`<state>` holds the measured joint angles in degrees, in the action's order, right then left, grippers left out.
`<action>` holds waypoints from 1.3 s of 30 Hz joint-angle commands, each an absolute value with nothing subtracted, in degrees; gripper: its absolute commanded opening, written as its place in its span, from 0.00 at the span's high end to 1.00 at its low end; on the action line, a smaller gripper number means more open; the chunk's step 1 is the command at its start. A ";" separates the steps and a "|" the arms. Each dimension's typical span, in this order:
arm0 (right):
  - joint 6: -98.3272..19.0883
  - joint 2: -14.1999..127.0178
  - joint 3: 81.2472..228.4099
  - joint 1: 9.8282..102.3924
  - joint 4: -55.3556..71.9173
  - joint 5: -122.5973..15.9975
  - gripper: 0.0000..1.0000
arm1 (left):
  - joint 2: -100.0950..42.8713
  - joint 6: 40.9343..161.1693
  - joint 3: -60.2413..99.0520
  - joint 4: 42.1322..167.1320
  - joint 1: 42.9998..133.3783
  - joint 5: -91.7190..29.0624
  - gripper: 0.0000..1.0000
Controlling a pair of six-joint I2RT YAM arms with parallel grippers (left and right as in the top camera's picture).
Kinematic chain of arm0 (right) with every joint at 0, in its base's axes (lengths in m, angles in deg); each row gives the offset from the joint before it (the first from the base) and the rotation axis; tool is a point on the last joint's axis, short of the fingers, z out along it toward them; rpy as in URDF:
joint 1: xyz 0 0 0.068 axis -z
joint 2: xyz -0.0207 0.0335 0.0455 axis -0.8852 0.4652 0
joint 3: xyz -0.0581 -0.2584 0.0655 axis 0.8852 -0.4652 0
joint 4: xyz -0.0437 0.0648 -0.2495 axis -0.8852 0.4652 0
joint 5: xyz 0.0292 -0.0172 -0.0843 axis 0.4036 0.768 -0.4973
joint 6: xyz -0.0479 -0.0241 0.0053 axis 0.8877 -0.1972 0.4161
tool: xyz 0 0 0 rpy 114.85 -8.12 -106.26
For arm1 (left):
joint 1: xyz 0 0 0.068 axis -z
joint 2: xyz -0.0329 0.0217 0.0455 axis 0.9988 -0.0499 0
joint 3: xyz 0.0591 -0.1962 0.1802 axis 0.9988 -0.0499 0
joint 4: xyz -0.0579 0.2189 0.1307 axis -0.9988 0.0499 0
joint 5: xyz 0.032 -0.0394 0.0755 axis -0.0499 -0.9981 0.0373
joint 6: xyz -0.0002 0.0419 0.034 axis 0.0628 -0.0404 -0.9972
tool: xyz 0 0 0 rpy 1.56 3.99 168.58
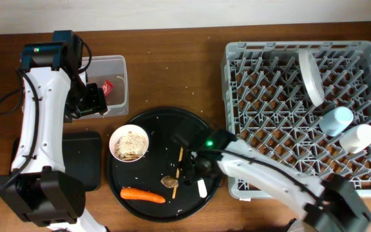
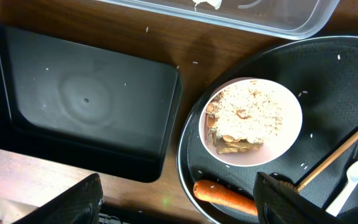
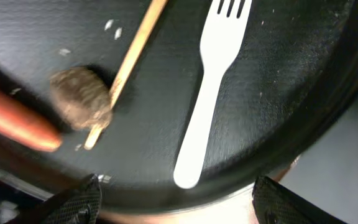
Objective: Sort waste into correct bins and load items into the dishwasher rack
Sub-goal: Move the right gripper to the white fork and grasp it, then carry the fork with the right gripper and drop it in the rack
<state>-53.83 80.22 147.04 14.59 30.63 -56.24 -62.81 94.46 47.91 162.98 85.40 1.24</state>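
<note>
Worktop (image 1: 172, 58): brown wood grain, smooth, faint sheen.
Dishwasher rack (image 1: 301, 45): grey moulded plastic, matt.
Round black tray (image 3: 291, 93): black plastic, finely pebbled, glossier at the rim.
Shallow black tray (image 2: 86, 99): black plastic, smooth, dull sheen.
Clear tub (image 1: 122, 90): transparent plastic, glossy.
Fork (image 3: 207, 93): white plastic, smooth, slightly shiny.
Stick (image 3: 132, 59): pale bare wood, matt.
Brown lump (image 3: 79, 96): rough, grainy.
Carrot (image 2: 225, 197): smooth orange skin, slight shine.
Bowl (image 2: 293, 118): white, smooth.
Scraps (image 2: 250, 115): beige, dry, crumbly.
</note>
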 commanded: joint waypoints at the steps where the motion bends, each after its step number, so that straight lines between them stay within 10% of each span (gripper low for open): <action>1: -57.74 84.40 146.66 14.29 27.57 -60.57 0.20 | -61.85 94.79 48.28 163.11 85.53 1.46 0.22; 14: -57.76 94.56 146.66 14.29 21.89 -62.10 0.37 | -61.85 94.79 48.28 163.29 85.53 1.46 0.23; 20: -57.78 94.78 146.66 14.33 21.58 -62.05 0.70 | -61.85 94.79 48.28 163.29 85.53 1.46 0.23; 28: -58.26 94.74 146.80 14.33 21.56 -61.84 0.88 | -61.85 94.79 48.28 163.29 85.53 1.46 0.22; 39: -58.33 84.92 154.97 20.12 30.13 -62.29 0.96 | -61.85 94.79 48.28 163.29 85.53 1.48 0.22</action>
